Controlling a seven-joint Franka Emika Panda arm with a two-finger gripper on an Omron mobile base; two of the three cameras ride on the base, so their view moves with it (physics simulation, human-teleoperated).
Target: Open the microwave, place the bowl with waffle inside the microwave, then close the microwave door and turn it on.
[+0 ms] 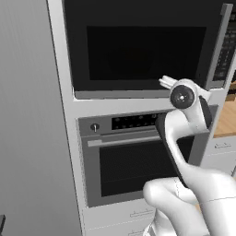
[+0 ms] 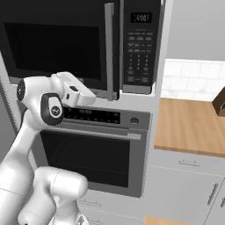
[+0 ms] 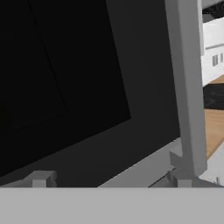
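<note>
Both fingertips spread wide (gripper [image 3: 111,179]) before slightly open microwave door [image 3: 78,87]

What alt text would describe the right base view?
The white robot arm reaches toward the slightly open microwave door, near its vertical silver handle. A keypad sits at right, an oven below, and a wooden counter beside.

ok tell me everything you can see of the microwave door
The microwave door is a large black panel with a dark window, slightly ajar above the oven. A vertical silver handle runs down its right edge, beside the keypad strip. The open gripper sits near the handle's lower end, not gripping it.
</note>
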